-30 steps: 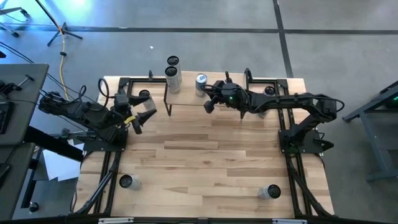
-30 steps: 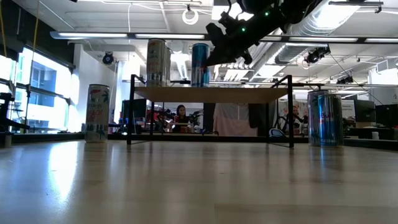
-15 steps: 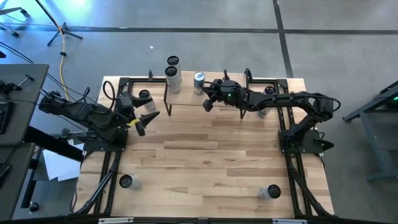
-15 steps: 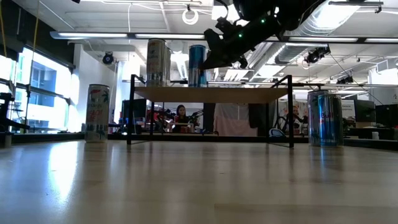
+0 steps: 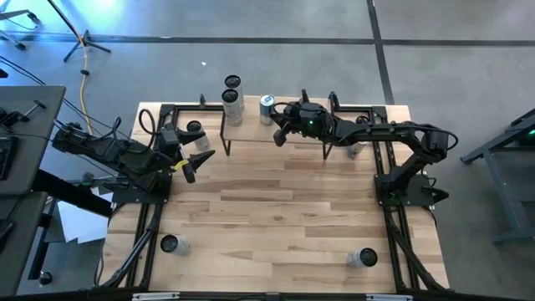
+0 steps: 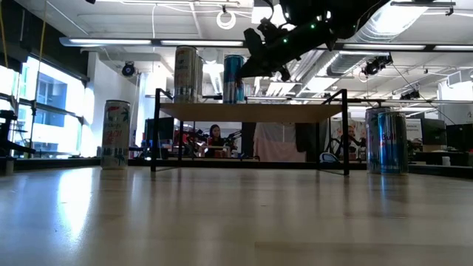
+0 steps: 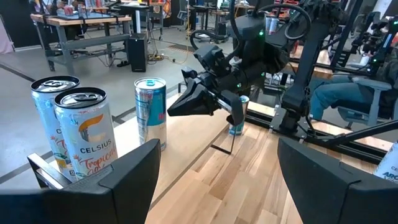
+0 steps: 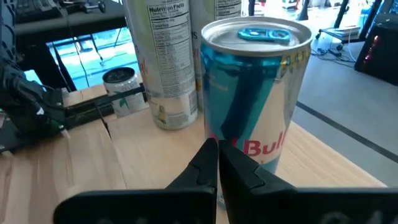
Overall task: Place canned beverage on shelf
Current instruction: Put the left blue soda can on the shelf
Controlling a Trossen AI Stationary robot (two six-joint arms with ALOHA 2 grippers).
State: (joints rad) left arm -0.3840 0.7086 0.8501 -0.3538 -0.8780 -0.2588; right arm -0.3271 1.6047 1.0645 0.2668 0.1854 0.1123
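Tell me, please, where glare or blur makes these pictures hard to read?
Low view: ceiling lights and the bright window leave the right gripper a dark silhouette, and the near table is soft. High view: evenly lit. Right wrist view: the blue can is sharp, its top shiny. Left wrist view: its own fingers are blurred.

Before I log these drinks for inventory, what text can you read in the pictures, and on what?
"CELSIUS": front white can.
"Tropical": same can, partly hidden.
"Nutrition Facts": back of the white can; smaller print unreadable.
"Bul": blue can, the rest hidden.
Can on the table: print too small.
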